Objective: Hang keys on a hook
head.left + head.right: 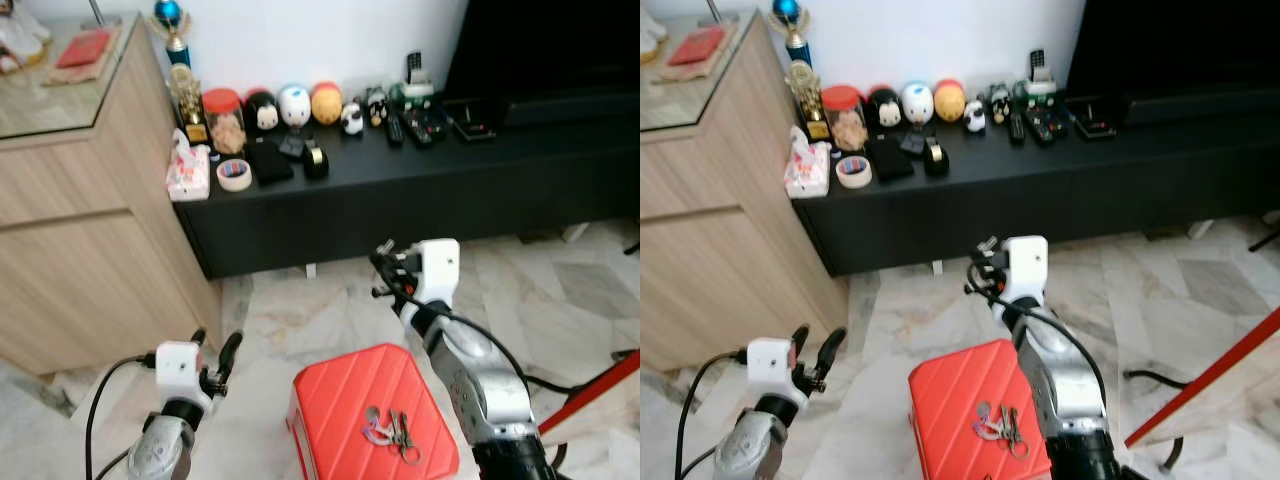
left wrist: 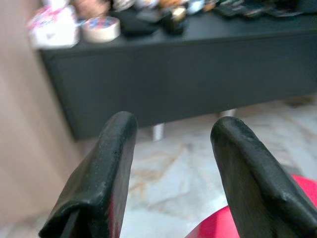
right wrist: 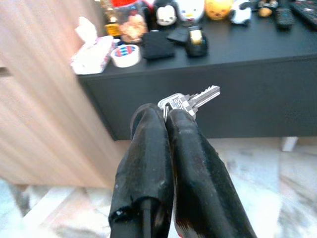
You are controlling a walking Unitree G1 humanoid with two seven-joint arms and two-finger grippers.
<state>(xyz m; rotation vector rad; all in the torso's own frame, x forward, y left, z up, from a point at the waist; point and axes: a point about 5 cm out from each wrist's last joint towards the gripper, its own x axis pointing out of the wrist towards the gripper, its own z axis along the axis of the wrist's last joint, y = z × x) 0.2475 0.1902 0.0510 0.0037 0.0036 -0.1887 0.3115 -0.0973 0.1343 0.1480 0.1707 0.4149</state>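
From my remote station, the right wrist view gives what the head cameras cannot: the right gripper has its two black fingers pressed together on a silver key, the toothed blade sticking out past the fingertips toward the black cabinet. In the eye views that same gripper is raised above the marble floor, in front of the long low cabinet, and the key there is too small for me to make out.

The eye views in turn show a second bunch of keys, silver with dark pieces on a ring, lying flat on a red ribbed stool just beside the right arm; the wrist cameras miss it.

The left gripper sits low by the wooden sideboard. Its wrist view shows its fingers spread apart, holding nothing, with a corner of the red stool between them.

On the cabinet top, near its left end, I see a tape roll, a tissue pack, a red-lidded jar, a trophy and a row of round figurines. I cannot pick out a hook.
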